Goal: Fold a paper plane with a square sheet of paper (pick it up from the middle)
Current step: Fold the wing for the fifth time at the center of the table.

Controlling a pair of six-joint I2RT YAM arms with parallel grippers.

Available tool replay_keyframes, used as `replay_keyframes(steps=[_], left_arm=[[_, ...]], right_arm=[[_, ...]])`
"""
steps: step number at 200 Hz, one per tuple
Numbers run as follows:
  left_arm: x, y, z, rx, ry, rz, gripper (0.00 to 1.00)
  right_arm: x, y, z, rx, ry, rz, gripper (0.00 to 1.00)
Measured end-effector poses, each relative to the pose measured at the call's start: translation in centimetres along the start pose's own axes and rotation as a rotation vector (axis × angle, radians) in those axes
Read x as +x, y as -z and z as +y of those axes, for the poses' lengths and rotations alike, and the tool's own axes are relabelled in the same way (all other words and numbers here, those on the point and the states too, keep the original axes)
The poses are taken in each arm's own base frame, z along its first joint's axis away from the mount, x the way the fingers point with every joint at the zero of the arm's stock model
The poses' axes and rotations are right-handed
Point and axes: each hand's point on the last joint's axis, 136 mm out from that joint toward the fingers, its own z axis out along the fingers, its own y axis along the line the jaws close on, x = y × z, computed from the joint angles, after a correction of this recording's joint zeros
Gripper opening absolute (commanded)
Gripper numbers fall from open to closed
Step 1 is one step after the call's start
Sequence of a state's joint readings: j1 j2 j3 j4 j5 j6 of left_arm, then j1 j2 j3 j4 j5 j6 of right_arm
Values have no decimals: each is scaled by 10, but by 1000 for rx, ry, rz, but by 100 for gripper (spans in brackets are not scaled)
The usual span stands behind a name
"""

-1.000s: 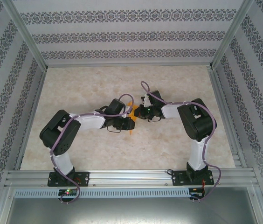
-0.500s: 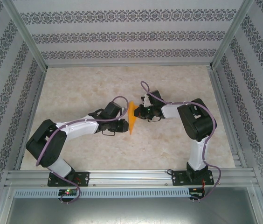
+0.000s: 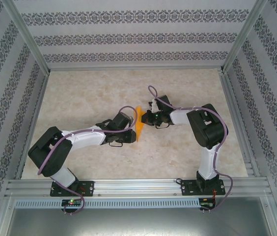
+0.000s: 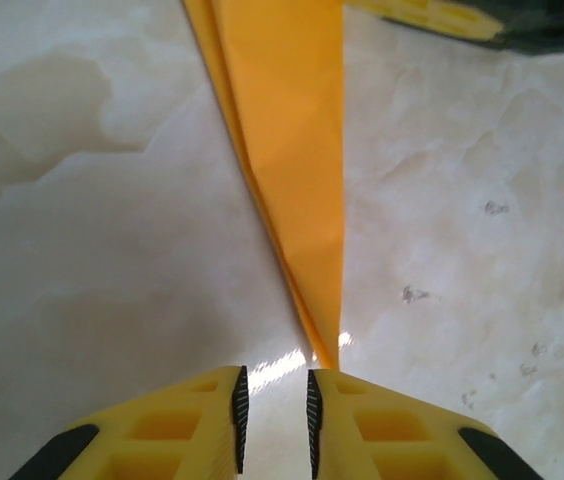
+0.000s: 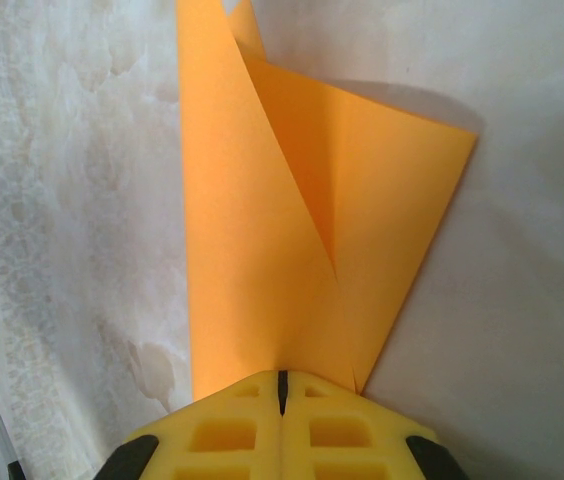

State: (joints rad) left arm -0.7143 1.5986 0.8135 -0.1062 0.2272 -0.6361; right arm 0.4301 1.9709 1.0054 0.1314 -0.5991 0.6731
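Note:
The bright orange sheet of paper (image 3: 139,126) lies mid-table, folded into a slim pointed paper plane shape with layered creases (image 5: 262,240). My right gripper (image 5: 283,378) is shut on its wide end, reaching in from the right (image 3: 147,118). In the left wrist view the paper (image 4: 297,150) narrows to a tip that ends right at the inner corner of my right-hand fingertip. My left gripper (image 4: 273,385) is open by a narrow gap with only bare table between its pads. From above, it sits just left of the paper's near end (image 3: 130,134).
The marble-patterned table (image 3: 79,93) is fenced by aluminium rails and patterned walls. The left arm's elbow (image 3: 50,147) lies low at the front left; the right arm's elbow (image 3: 207,125) stands at the right. A yellow finger of the right gripper (image 4: 442,15) shows past the paper.
The left arm has stretched lower and drawn its gripper off the paper toward the near left, uncovering more orange. Its jaws have parted a little. The right arm has stayed still.

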Motion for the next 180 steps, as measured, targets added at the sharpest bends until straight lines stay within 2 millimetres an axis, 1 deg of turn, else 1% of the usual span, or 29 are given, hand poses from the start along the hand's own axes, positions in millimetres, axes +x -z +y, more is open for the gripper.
replay_keyframes(steps=[25, 62, 96, 136, 180], left_arm=[[-2, -7, 0, 7, 6, -7, 27], [5, -23, 6, -14, 19, 27, 26], [0, -25, -3, 9, 13, 18, 25], [-2, -25, -2, -2, 14, 7, 25], [-14, -16, -5, -15, 10, -36, 25]], right_arm=[[0, 0, 0, 0, 0, 0, 1], [0, 0, 0, 0, 0, 0, 1], [0, 0, 0, 0, 0, 0, 1], [0, 0, 0, 0, 0, 0, 0], [0, 0, 0, 0, 0, 0, 0]])
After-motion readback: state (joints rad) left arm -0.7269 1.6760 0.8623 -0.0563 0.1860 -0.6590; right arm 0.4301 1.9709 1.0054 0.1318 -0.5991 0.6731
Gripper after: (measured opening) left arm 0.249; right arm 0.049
